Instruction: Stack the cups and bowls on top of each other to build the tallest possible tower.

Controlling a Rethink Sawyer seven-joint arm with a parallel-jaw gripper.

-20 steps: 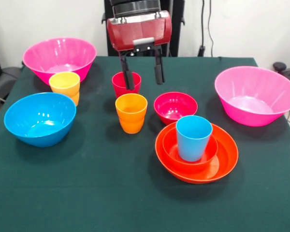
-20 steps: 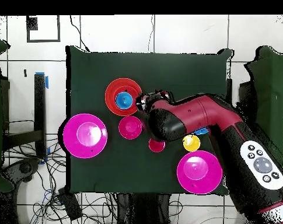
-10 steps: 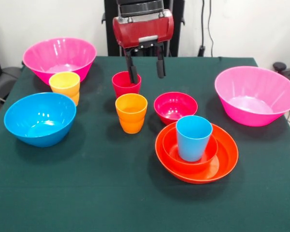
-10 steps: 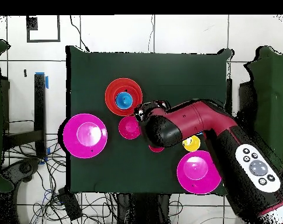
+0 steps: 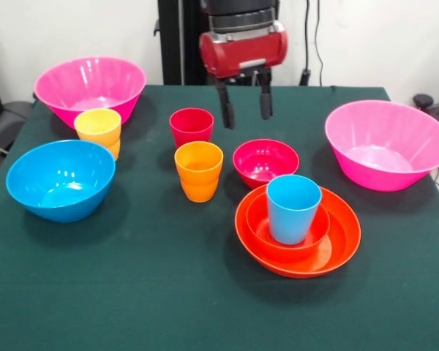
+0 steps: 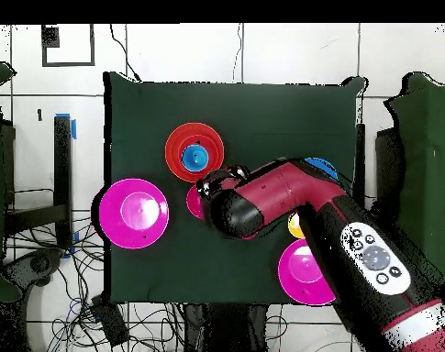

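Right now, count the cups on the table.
4. Yellow cup in front of the far left pink bowl; red cup behind the orange cup; blue cup inside the nested orange bowls.

Standing in a little bowl [image 5: 257,219], nesting in a wide dish [image 5: 342,235]: one cup [image 5: 293,208]. Sitting just behind that dish: a deeper bowl [image 5: 265,161]; left of it, a second cup [image 5: 199,170].

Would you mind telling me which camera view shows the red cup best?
The front view: the red cup stands unobstructed behind the orange cup, left of the open gripper. In the overhead view the arm covers it entirely.
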